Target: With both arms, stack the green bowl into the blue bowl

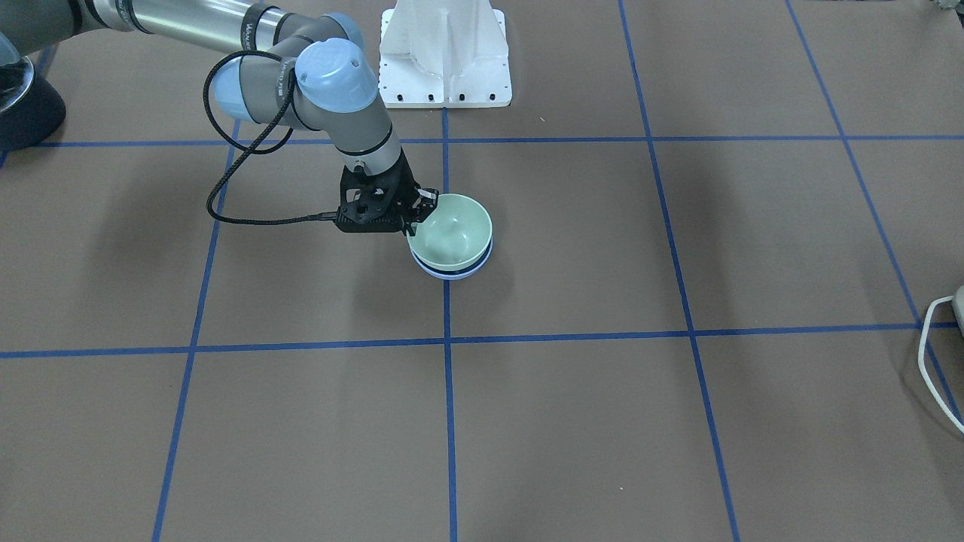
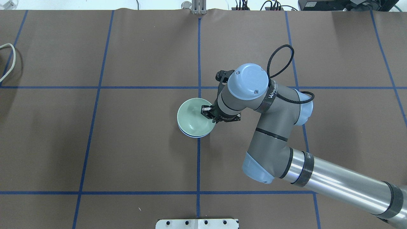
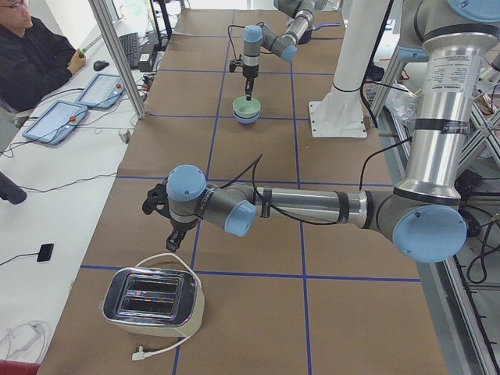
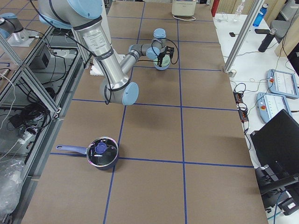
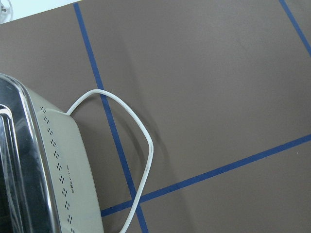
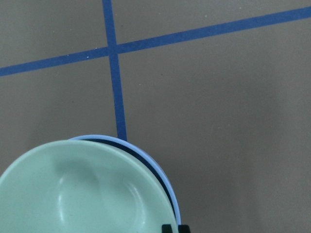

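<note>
The green bowl sits nested in the blue bowl near the table's middle, slightly tilted. Only a thin rim of the blue bowl shows under the green bowl. My right gripper is shut on the green bowl's rim, on the side toward its arm, one finger inside and one outside; it also shows in the overhead view. The right wrist view shows the green bowl close below. My left gripper hangs far away over the table beside a toaster; it is open.
A silver toaster with a white cable stands at the table's left end. A dark pot with a lid sits at the right end. The white mounting pedestal stands behind the bowls. An operator sits at a side desk.
</note>
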Motion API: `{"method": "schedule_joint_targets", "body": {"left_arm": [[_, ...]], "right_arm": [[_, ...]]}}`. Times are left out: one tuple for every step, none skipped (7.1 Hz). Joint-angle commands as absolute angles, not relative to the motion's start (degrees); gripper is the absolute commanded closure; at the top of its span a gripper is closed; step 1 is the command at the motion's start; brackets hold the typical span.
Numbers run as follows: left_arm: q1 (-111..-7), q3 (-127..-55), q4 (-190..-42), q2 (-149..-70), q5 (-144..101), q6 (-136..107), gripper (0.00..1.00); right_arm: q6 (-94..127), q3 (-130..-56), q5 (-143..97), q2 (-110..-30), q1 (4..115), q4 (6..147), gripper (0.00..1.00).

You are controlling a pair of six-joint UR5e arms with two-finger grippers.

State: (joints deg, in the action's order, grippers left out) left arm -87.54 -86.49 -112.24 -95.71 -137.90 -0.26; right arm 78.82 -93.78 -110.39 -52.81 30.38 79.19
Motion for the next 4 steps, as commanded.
{"method": "schedule_joint_targets", "body": {"left_arm": [[-87.5,-86.4,-112.2,-95.8,-137.9,-0.3,0.03],[-87.5,-86.4,-112.2,-95.8,-137.9,-0.3,0.03],[-87.5,-86.4,-112.2,-95.8,-137.9,-0.3,0.03],[-87.5,-86.5,-112.2,-95.8,-137.9,-0.3,0.03]], "right_arm": [[78.6,-93.9,-110.4,-52.7,30.2,79.2,1.00],[78.3,-93.8,-110.4,-52.6,30.2,79.2,0.71],[78.4,-93.8,-110.4,-52.6,30.2,79.2,0.33],[78.7,-93.9,-109.3,-52.8,30.2,79.1,0.00]]}}
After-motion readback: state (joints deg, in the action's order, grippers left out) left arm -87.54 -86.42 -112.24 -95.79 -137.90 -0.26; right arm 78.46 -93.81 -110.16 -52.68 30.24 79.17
